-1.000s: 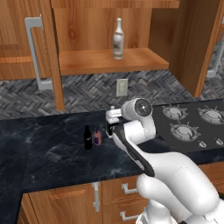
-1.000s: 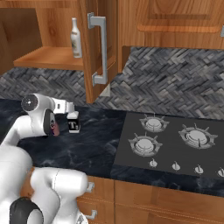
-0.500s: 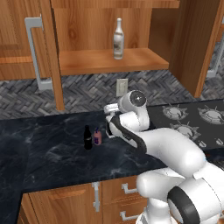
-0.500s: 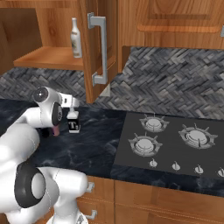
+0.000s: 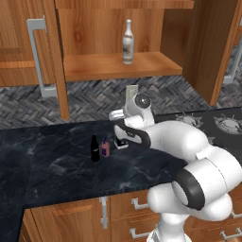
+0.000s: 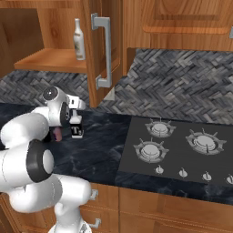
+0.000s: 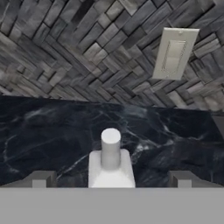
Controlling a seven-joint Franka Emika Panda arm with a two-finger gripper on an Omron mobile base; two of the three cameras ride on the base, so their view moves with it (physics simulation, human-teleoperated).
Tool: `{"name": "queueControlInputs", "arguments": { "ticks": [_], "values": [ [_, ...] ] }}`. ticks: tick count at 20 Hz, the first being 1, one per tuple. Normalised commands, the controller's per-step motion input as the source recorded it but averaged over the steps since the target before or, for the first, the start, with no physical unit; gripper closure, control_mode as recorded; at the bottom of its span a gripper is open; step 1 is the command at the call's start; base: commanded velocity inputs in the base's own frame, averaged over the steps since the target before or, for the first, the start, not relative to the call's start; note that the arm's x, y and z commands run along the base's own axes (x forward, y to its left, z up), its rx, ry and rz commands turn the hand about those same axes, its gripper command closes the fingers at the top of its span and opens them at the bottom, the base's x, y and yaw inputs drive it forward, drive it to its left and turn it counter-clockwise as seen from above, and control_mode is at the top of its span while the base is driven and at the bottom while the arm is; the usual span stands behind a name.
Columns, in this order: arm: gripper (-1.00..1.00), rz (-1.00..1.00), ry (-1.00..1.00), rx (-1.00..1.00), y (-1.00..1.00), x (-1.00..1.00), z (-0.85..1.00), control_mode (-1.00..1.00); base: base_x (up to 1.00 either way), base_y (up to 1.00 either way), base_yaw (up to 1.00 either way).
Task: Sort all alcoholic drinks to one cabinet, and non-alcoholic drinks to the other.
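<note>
Drinks on the table: a black cola bottle (image 5: 95,148) and a shorter pink bottle (image 5: 105,147) stood side by side on the dark marble table (image 5: 52,165), left of the arm.
Cola bottle: upright, leftmost of the pair, with a small greyish label at its middle.
Pink bottle: upright, just beside the cola bottle on its right, dark cap on top.
Square clear bottle (image 7: 110,164): stood upright on the table just right of the pink bottle, white cap up; its black label (image 6: 77,132) faced the right base camera.
Hand (image 7: 111,179): it was wide open, its fingertips up by the square clear bottle's cap, with a gap between each tip and the glass; no grip was visible.
Cream-white bottle (image 5: 127,42): upright on the wooden shelf (image 5: 120,66) of the open cabinet, above the table, well apart from the other three.
Wall plate (image 7: 174,53): pale, on the herringbone backsplash behind the square bottle.
Stove (image 6: 177,150): set into the table, far right.
</note>
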Motion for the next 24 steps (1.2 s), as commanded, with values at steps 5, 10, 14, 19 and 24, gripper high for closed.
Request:
{"name": "queueControlInputs", "arguments": {
  "ticks": [5,10,14,19,24],
  "values": [
    [-1.00,0.04,0.03,0.00,0.00,0.27,-0.18,-1.00,0.00,0.00,0.00],
    [-1.00,0.04,0.02,0.00,0.00,0.21,-0.18,-1.00,0.00,0.00,0.00],
    [-1.00,0.05,0.01,0.00,0.00,0.08,-0.21,-1.00,0.00,0.00,0.00],
    [-1.00,0.04,0.01,0.00,0.00,0.02,-0.18,-1.00,0.00,0.00,0.00],
    [-1.00,0.04,0.00,0.01,-0.02,0.06,-0.05,-1.00,0.00,0.00,0.00]
  ]
}}
